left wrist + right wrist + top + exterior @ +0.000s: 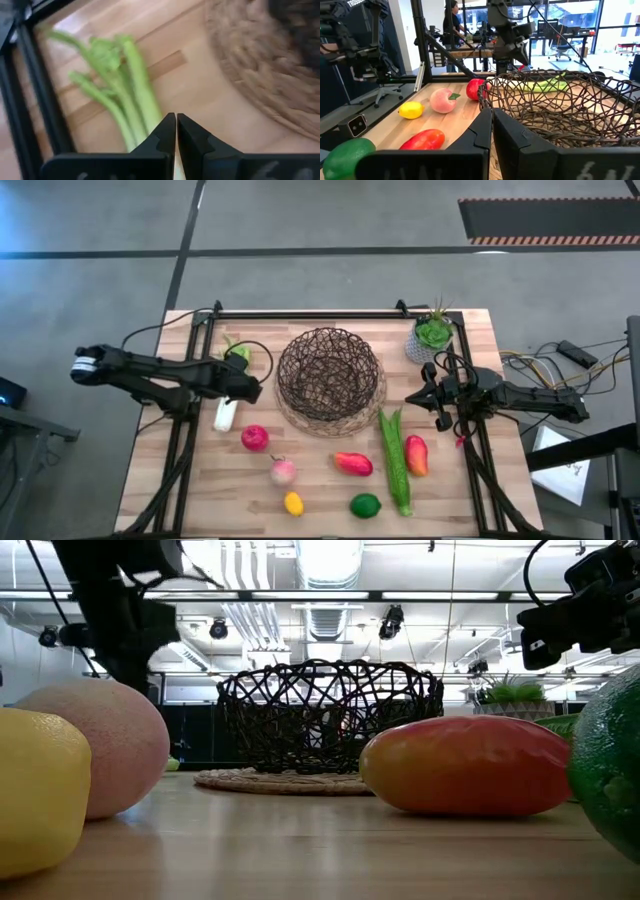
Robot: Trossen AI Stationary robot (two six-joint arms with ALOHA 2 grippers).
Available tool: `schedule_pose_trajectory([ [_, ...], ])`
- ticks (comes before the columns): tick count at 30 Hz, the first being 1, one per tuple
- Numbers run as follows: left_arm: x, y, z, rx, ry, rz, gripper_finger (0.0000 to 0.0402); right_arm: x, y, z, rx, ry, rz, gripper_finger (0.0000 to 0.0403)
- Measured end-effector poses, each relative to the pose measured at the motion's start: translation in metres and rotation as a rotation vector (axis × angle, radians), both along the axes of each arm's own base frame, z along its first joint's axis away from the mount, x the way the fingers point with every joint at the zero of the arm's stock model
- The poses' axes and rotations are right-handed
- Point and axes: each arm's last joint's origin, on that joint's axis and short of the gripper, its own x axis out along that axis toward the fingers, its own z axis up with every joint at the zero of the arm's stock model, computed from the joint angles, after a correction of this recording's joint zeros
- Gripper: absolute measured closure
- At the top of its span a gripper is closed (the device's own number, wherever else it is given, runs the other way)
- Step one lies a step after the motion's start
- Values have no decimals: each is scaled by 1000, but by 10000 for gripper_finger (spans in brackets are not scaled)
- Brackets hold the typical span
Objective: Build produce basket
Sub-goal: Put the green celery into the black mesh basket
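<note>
The dark wire basket (296, 348) sits on its pale woven base mid-table, with nothing in it. The pale green celery (227, 414) lies on the table left of the basket. My left gripper (252, 390) is over the celery's middle, and its fingers (176, 131) are shut. The celery's stalks (131, 100) run under one finger. My right gripper (424, 396) is shut and raised at the basket's right side, facing the basket wall (560, 105). Red (255, 438), pink (283, 471) and red-orange (353, 464) fruits, a lemon (293, 503), a lime (366, 505) and a long green vegetable (395, 460) lie along the near half. My left gripper has its shut fingers over the celery's stalk (134, 140), coming from above along its length. The fingers are well above the celery and do not touch it. The celery lies flat on the table.
A small grey pot with a green plant (432, 337) stands at the far right corner, just behind my right arm. A second red-orange fruit (416, 455) lies beside the long vegetable. A black frame (300, 313) runs along the table's far edge and sides. Bare wood shows at the near left.
</note>
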Motion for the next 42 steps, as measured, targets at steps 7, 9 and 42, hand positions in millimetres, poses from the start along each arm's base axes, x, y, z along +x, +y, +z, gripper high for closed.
schedule_pose_trajectory([
  [7, -2, 22, -12, -70, 50, 130, 368, 0, 0, 0, 0, 0, 0, 394],
  [9, -3, 29, -13, -78, 67, 149, 338, 0, 0, 0, 0, 0, 0, 394],
  [42, 3, 68, -95, -353, 262, 203, 210, 0, 0, 0, 0, 0, 0, 394],
])
